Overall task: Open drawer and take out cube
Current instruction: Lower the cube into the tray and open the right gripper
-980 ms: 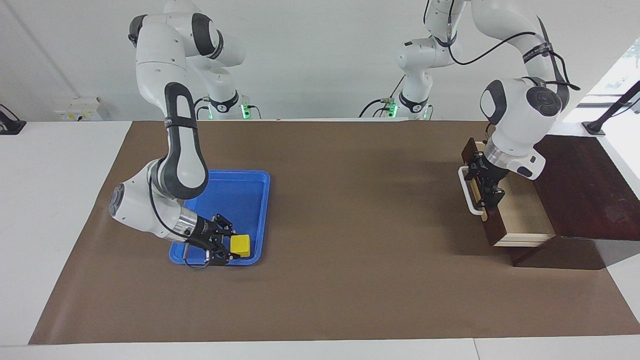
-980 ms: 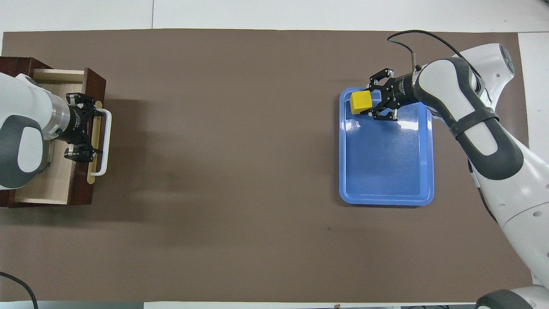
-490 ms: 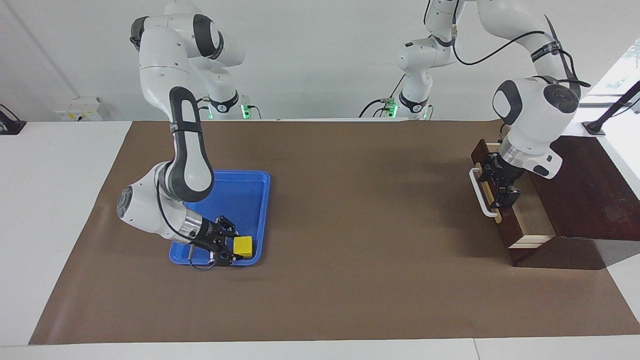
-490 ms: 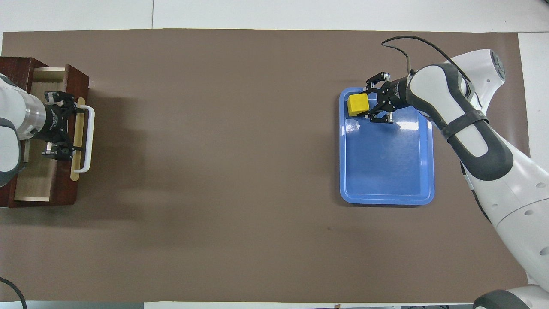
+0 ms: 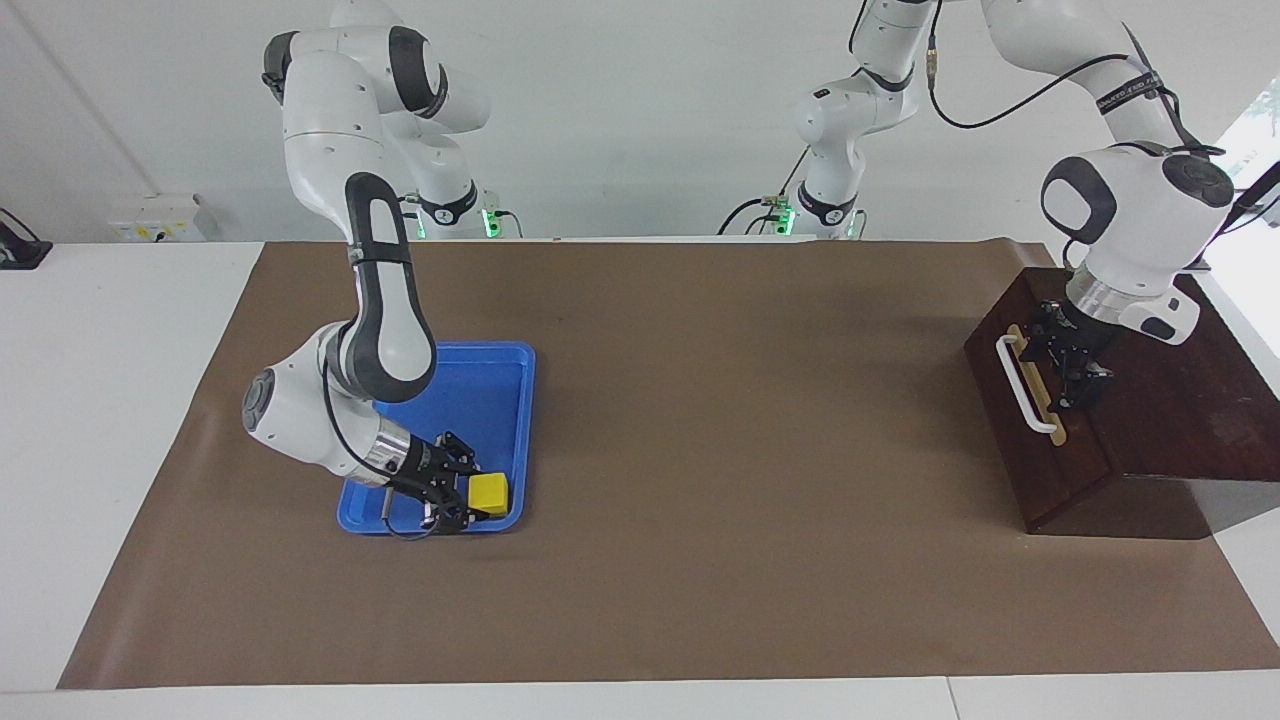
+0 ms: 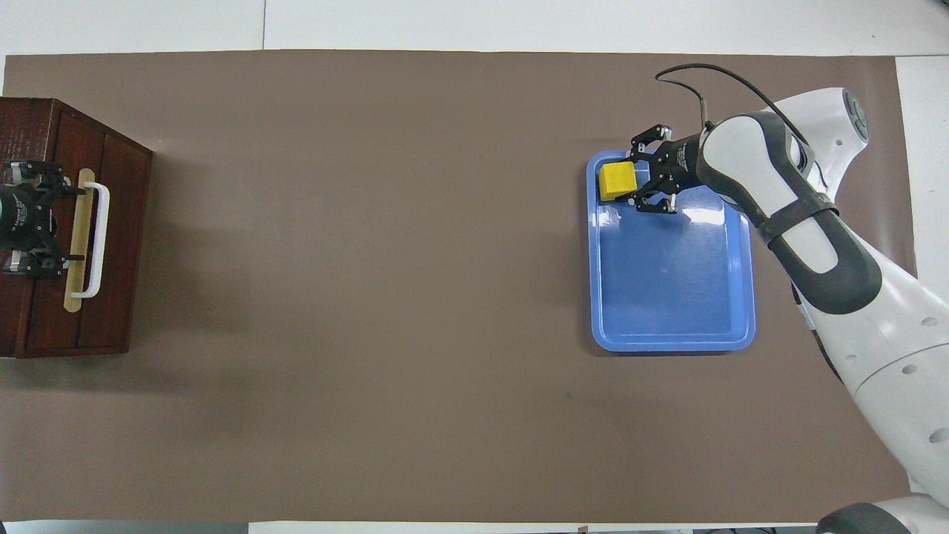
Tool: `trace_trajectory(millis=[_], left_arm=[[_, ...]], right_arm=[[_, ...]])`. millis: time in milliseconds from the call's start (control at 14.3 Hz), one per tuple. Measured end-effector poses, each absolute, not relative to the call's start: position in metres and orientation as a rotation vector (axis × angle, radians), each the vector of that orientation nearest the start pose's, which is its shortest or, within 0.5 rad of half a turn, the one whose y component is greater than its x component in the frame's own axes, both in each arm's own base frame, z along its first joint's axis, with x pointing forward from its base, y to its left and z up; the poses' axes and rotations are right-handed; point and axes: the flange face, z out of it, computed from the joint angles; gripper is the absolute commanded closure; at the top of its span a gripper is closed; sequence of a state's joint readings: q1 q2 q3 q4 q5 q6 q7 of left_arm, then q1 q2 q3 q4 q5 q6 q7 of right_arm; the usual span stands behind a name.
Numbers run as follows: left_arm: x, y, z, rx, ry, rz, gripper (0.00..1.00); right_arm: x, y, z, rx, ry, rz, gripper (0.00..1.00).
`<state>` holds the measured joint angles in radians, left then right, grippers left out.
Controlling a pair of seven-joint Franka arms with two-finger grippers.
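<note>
Facing view, table (image 5: 700, 600): brown mat over a white top, both arms reaching onto it.
Box (image 5: 1180, 400): dark wood, at the left arm's end of the table.
Drawer (image 5: 1035, 425): shut flush in the box front; white bar handle (image 5: 1020, 385) on a tan strip.
Tray (image 5: 480, 400): flat, blue, at the right arm's end of the table.
Left gripper (image 5: 1075, 365): over the box top just above the handle, fingers spread, nothing between them.
Right gripper (image 5: 470, 497): low inside the tray, at the corner farthest from the robots, pinching the cube.
Cube (image 5: 488, 491): yellow, in the tray's corner farthest from the robots, clamped between the right fingers; whether it rests on the tray floor cannot be told.
</note>
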<state>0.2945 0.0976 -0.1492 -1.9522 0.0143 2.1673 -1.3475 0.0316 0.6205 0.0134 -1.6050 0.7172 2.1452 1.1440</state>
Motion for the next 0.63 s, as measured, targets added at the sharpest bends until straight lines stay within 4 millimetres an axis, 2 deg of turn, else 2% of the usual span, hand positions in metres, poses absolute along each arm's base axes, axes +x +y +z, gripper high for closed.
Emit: trace_trajectory(millis=[350, 490, 630], left_arm=[[0.586, 0.079, 0.440, -2.377, -2.152, -0.149, 0.00], [0.586, 0.064, 0.439, -2.401, -2.119, -0.133, 0.00], [0.586, 0.041, 0.445, -2.436, -2.065, -0.109, 0.00]], right_arm=[[0.685, 0.081, 0.262, -1.939, 1.815, 0.523, 0.00], [0.685, 0.082, 0.263, -1.941, 1.812, 0.520, 0.00], [0.686, 0.082, 0.266, -1.939, 1.811, 0.515, 0.00]])
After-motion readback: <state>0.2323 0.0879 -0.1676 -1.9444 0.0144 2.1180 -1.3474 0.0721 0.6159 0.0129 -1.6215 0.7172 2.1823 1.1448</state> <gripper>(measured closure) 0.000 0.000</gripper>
